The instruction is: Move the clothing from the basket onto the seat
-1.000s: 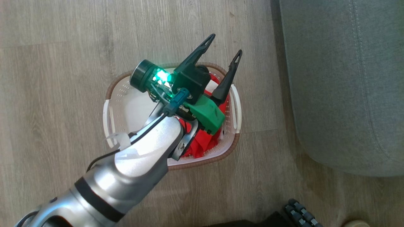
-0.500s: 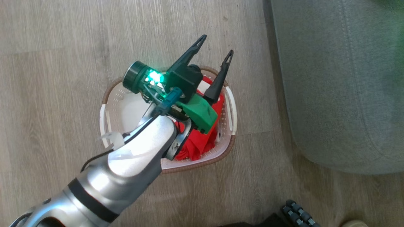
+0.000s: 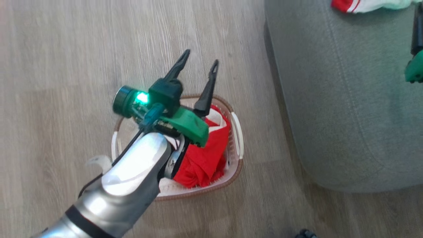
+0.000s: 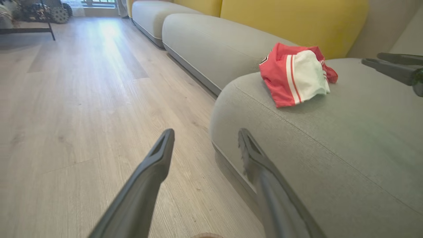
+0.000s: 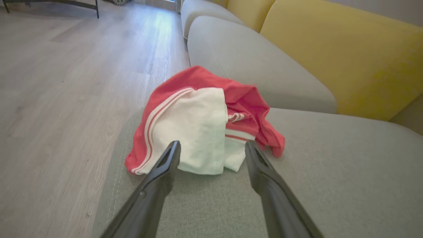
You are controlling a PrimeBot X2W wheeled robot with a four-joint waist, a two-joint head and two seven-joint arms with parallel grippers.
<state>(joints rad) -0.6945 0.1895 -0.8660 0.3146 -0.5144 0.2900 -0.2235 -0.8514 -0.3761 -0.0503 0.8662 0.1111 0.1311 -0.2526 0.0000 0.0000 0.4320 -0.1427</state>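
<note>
Our left claw (image 3: 201, 57) hangs wide open and empty above the basket (image 3: 238, 138), which holds one red garment (image 3: 205, 158); our right claw (image 5: 212, 144) is wide open too, gripping nothing, its tips by the second garment (image 5: 195, 132), crumpled on the seat (image 5: 330, 165); contact unclear.

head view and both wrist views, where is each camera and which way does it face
Head view: on the head, looking down at floor, basket and seat; left gripper and forearm show.
Left wrist view: on the left wrist, looking along its open gripper over floor toward the seat.
Right wrist view: on the right wrist, over the seat; right gripper open before the garment.
Shared: both wrist views show that garment on the seat.
</note>
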